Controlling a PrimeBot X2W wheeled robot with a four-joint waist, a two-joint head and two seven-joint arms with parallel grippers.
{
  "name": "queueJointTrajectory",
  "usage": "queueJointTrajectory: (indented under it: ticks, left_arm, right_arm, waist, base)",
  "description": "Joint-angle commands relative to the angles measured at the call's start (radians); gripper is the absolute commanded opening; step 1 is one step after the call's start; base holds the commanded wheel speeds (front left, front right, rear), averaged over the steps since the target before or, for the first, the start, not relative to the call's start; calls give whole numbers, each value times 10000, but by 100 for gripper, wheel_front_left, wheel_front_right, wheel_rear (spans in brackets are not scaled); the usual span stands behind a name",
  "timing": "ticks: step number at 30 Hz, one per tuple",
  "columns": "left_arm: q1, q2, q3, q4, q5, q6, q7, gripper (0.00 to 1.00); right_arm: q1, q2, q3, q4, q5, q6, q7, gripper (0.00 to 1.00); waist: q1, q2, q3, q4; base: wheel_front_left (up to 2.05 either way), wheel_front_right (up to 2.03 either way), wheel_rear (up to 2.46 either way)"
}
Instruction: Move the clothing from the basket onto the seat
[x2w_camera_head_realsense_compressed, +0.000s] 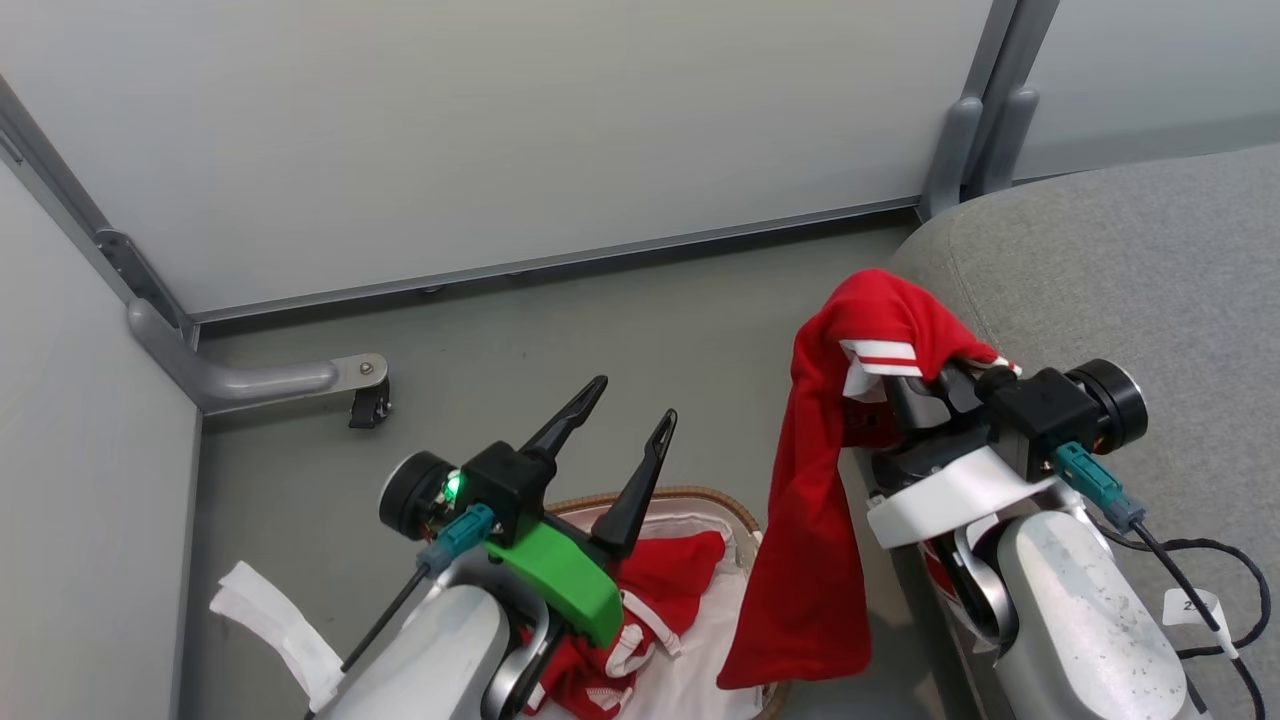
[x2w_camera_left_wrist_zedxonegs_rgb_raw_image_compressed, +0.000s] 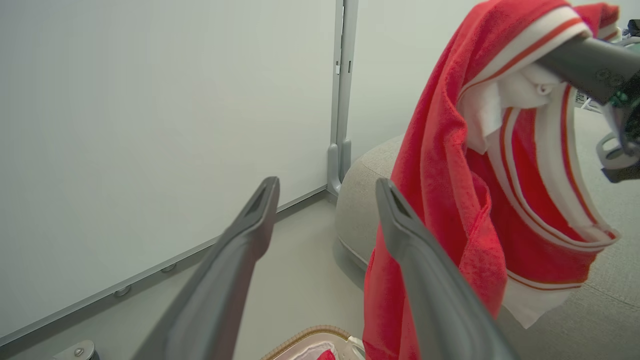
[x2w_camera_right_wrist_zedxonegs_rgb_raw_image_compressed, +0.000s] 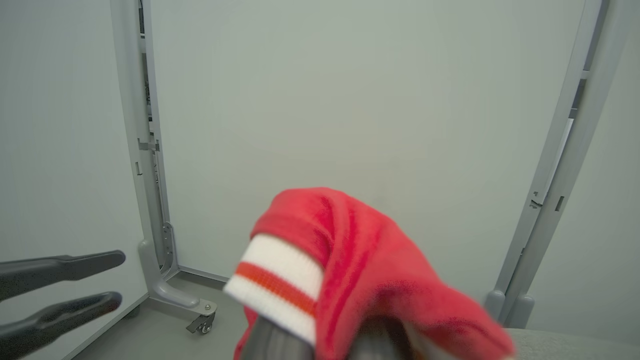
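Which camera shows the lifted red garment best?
The head view: the lifted red garment hangs full length from the right gripper. The left wrist view shows its upper folds and striped trim; the right wrist view, a blurred bunch over the jaws.

Red garment (x2w_camera_head_realsense_compressed: 810, 520), white stripe trim, hangs lifted, draping down beside rounded corner of grey seat (x2w_camera_head_realsense_compressed: 1130, 270). Second red garment (x2w_camera_head_realsense_compressed: 670, 570) lies crumpled inside white-lined basket (x2w_camera_head_realsense_compressed: 700, 494), brown woven rim, just beside seat.

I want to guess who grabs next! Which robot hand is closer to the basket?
Left. The left gripper hovers open over the basket. The right gripper is off to the side by the grey seat cushion, shut on a hanging red garment.
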Motion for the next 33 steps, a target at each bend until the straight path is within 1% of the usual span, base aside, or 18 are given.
queueJointTrajectory:
  ticks: [1,7,13,17,21,27,33]
  left_arm:
    - [263,-86,137,30,139,-55,-10,100]
    - [838,-387,539,119,594,-130,-10,100]
    - [1058,-519,650,162,887,-165,-10,100]
    - [1119,-541,602,78,910,-170,-10,100]
    - [1131,-598,468,-26,880,-173,-10,100]
    - [938,-516,299,-60,936,-173,-10,100]
    - [622,-390,49,-47,1021,-172,-10,100]
  right_arm:
    - [119,-35,-86,-58,-88,-10,-21,0]
    - [156,-35,-257,-65,-173,-10,-21,0]
    - [-114,-35,-274,15,-187,-10,-21,0]
    - [-190,-35,-350,28,-233,-10,-21,0]
    - [-193,-35,-527,18,-301,-12,-21,0]
    - [-124,-35,-857,-47,-360,-12,-21,0]
    - [-280,-28,-1289,-148,-391,-10,-21,0]
  waist:
    - [0,0,11,-10]
    - [0,0,68,-154]
    - [0,0,199,-600]
    - [0,0,311,-1108]
    - [0,0,477,-1782]
    - [0,0,782,-2746]
    - [0,0,1228,-3345]
  base:
    - [0,0,0]
    - [0,0,0]
    - [0,0,0]
    - [0,0,0]
    - [0,0,0]
    - [0,0,0]
    - [0,0,0]
